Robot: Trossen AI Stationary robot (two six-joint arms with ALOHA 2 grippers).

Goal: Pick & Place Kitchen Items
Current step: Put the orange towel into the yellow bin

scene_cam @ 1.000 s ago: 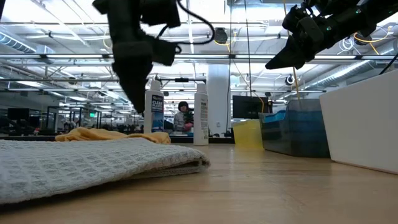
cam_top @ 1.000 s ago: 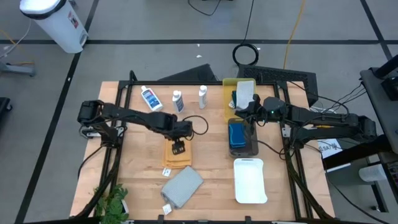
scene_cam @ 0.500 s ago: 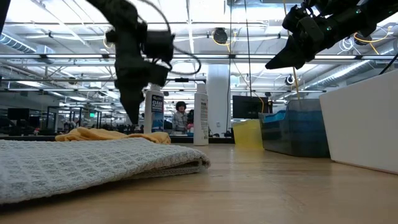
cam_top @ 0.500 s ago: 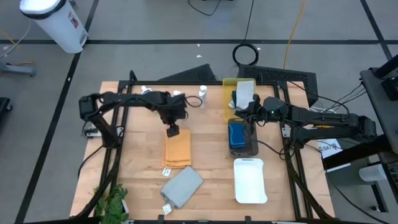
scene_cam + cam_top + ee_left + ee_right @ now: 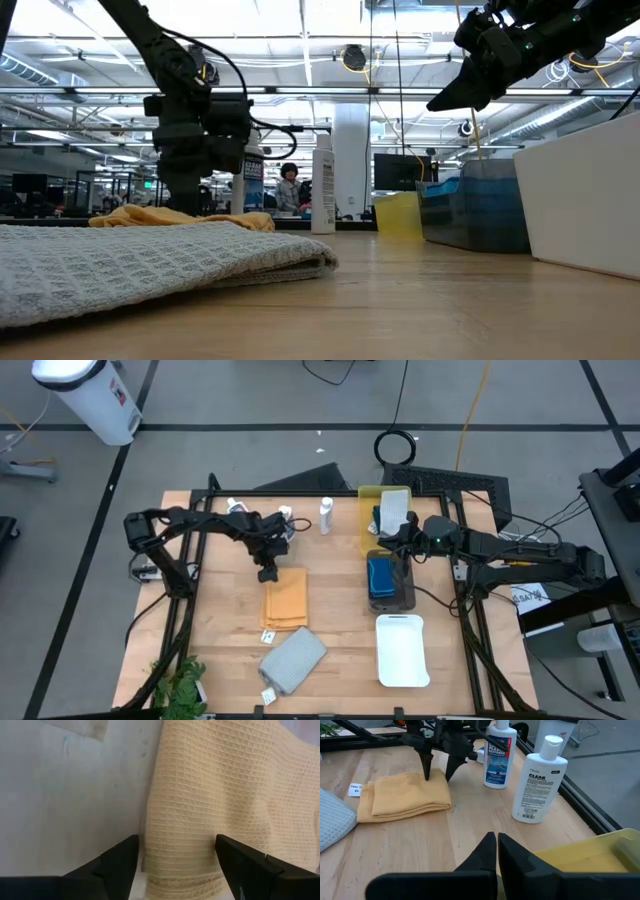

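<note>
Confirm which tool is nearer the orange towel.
Left. The left tool hangs open right at the far edge of the orange towel, fingers straddling it. The right tool, shut, sits across the table over the yellow tray.

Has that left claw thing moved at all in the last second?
Yes. In the high view the left end effector has drawn back from over the orange towel to the towel's far edge, toward the bottles.

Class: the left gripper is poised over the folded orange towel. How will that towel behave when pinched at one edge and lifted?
The orange towel is soft waffle-weave cloth in loose folds, so it will probably droop and may unfold. It looks thin, so likely light. With the left gripper open astride one edge, it may catch only the top layers.
</note>
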